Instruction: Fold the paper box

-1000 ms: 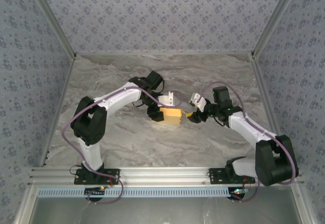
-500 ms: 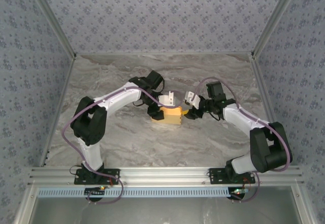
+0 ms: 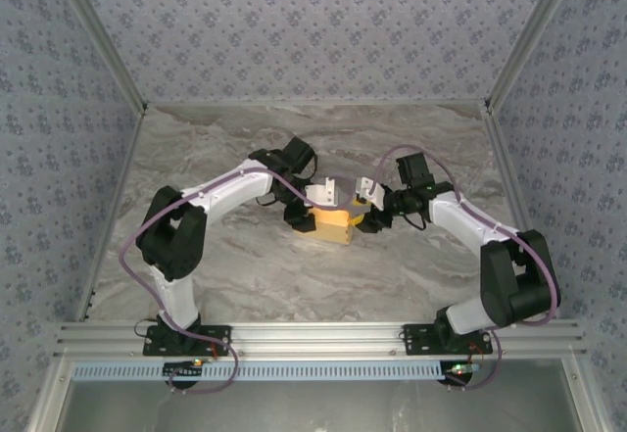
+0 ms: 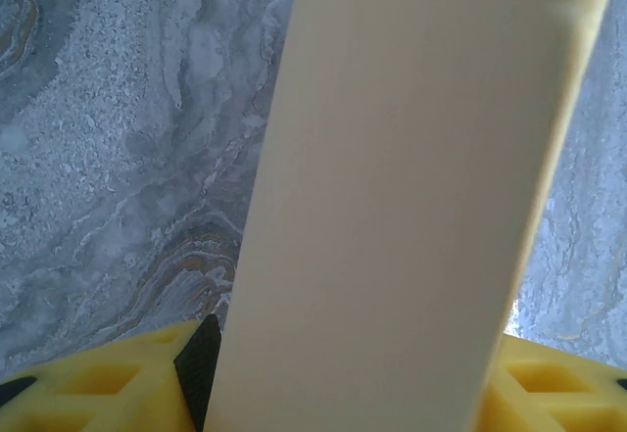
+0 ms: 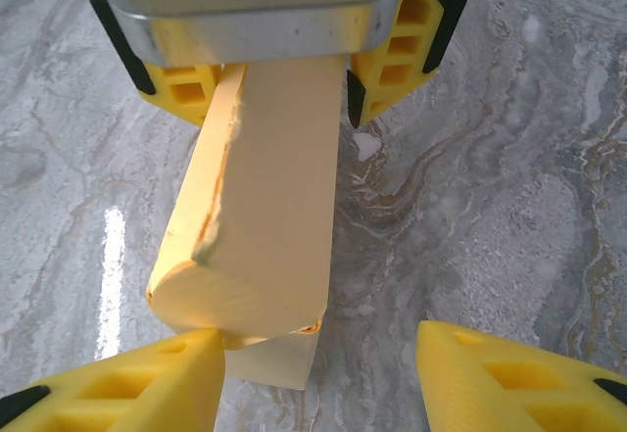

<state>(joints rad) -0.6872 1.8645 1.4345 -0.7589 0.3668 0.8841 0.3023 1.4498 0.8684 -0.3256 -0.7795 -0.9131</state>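
Fingers (image 5: 181, 84) of our left gripper (image 3: 302, 216) clamp the far end of the paper box (image 5: 269, 226) at the middle of the table (image 3: 216, 265). Its long axis runs straight toward our right gripper (image 5: 318, 354), which we hold half open just short of the near end.

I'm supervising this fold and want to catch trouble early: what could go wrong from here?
The rounded end flap of the tan-yellow thin cardboard box sticks out, its edge creased; the right gripper, jaws open in front of that end, might crush rather than tuck it.
The left gripper clamps only the far end, so a push could twist or slide the box on the marbled table.
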